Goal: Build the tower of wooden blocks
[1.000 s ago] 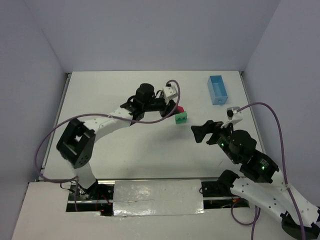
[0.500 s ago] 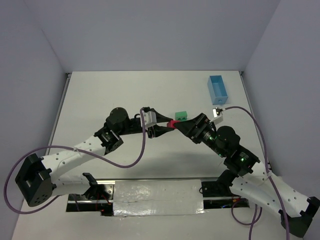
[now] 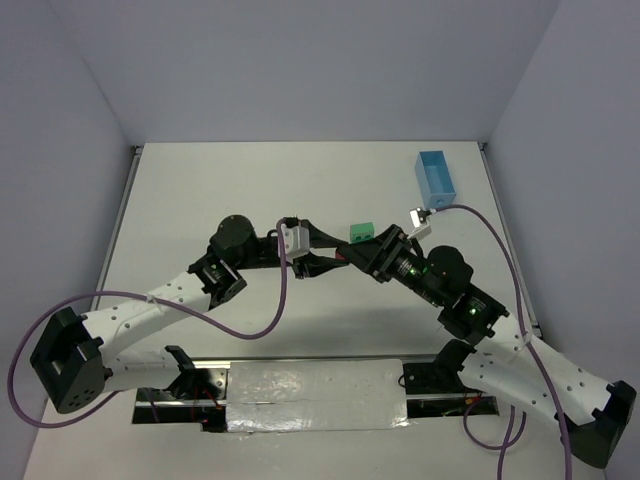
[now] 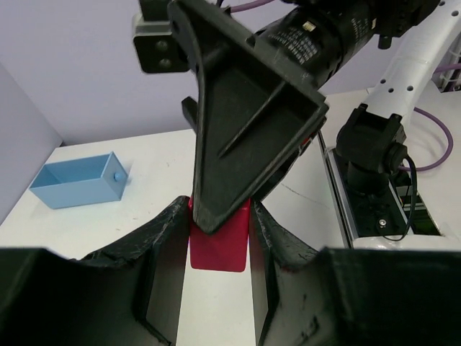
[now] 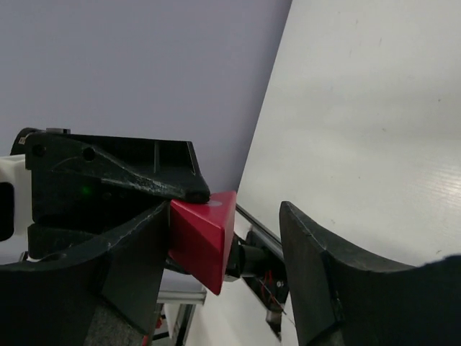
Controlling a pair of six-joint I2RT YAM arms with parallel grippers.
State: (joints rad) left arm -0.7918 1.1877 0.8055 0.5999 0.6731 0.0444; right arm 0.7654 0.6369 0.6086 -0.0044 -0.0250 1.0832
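Overall, white table [image 3: 250, 190] between lavender walls [image 3: 300, 70], red block [image 4: 218, 241] near centre.

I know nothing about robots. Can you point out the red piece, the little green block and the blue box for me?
red roof-shaped block [image 4: 220, 252]: left wrist view, on its flat red face.
green block [image 3: 361, 232]: top view, on its top face.
blue tray [image 4: 75, 191]: left wrist view, on its long outer side wall.

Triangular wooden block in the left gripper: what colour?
Red. The triangular wooden block shows best in the right wrist view.
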